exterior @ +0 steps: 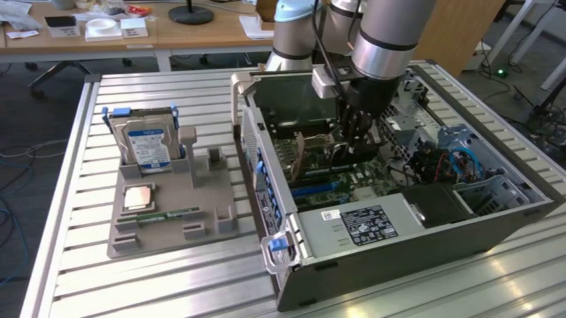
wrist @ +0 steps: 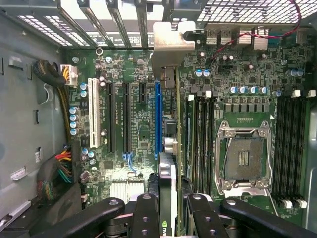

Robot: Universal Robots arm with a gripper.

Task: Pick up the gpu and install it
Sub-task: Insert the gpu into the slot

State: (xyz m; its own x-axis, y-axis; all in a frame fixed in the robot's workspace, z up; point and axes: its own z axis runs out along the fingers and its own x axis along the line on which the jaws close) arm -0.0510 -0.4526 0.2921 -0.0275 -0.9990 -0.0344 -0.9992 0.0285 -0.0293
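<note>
The gpu point(wrist: 167, 171) is clamped edge-on between the jaws of the gripper point(wrist: 171, 215), just beside the motherboard's blue slot point(wrist: 157, 116).

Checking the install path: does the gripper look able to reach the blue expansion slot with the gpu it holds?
Probably yes. The gripper holds the gpu over the motherboard, close beside the blue expansion slot. That slot is empty, and the cable bundle lies well off to one side.

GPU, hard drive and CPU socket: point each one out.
gpu point(wrist: 168, 44): wrist view, on its silver end bracket.
hard drive point(exterior: 148, 146): exterior view, on its blue-white label.
CPU socket point(wrist: 244, 158): wrist view, on the bare socket centre.
</note>
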